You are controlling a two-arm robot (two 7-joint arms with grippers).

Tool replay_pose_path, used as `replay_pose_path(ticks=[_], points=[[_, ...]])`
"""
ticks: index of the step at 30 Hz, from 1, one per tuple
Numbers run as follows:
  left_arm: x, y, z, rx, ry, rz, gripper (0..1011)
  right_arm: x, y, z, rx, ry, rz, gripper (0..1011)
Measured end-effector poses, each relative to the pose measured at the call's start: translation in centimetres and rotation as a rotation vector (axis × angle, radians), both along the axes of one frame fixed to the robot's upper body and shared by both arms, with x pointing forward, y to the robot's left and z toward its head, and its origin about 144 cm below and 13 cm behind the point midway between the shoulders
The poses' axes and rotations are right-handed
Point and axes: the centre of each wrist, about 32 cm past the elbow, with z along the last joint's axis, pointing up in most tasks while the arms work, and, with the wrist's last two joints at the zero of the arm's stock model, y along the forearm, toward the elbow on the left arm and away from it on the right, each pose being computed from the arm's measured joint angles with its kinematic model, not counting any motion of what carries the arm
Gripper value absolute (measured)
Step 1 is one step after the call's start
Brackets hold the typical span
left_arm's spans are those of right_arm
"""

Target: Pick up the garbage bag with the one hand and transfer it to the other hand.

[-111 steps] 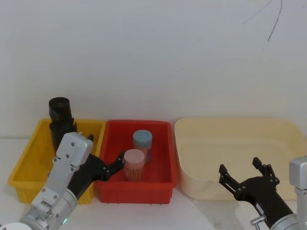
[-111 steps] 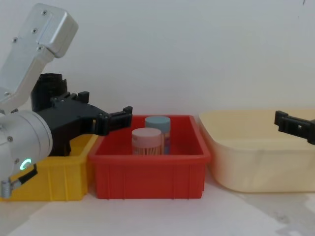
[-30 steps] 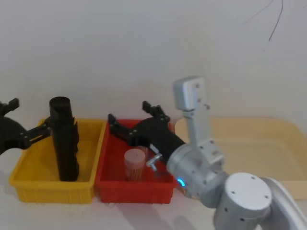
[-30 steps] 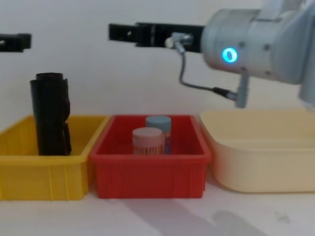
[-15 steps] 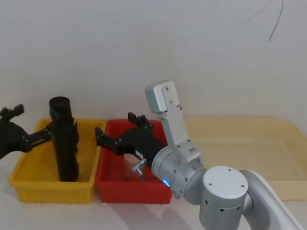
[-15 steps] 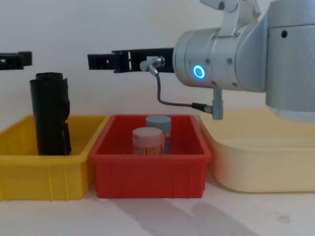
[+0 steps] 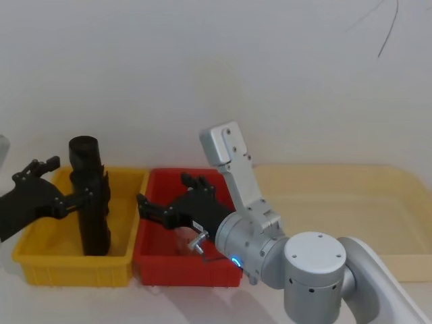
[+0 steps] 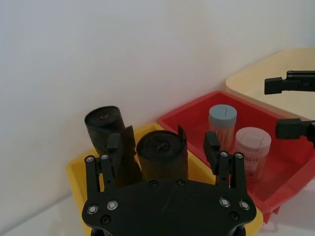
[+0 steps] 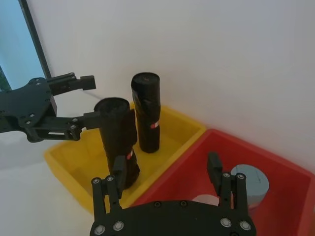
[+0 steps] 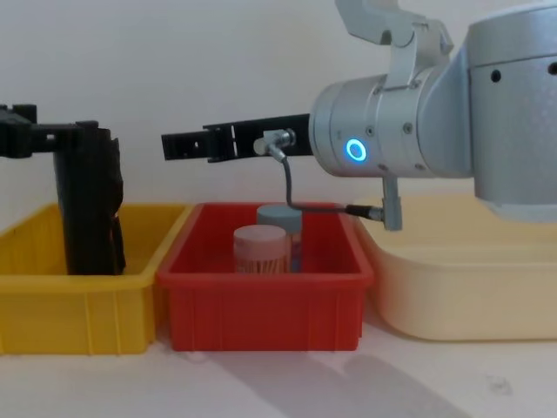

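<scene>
Garbage bag is showing as thin black plastic film, wrinkled, faintly shiny. Yellow bin and red bin are looking like smooth, glossy moulded plastic. Cream tub is reading matt. Right arm casing is gleaming satin silver-grey; right gripper is looking matt black.

Black rolls: two. Bins: three, yellow, red, cream. Lidded jars: two. Hands: two, left, right.

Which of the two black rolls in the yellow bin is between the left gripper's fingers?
The front roll, farther from the wall; the open left gripper straddles it, and the other roll stands behind it.
</scene>
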Motion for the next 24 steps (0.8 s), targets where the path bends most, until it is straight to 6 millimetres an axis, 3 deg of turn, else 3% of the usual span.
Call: replay_pose_path(ticks=[24], points=[[0.7, -0.5, -2.0, 0.005, 0.065, 0.049, 1003, 0.8, -1.4, -1.7, -0.034, 0.063, -0.048, 1004]])
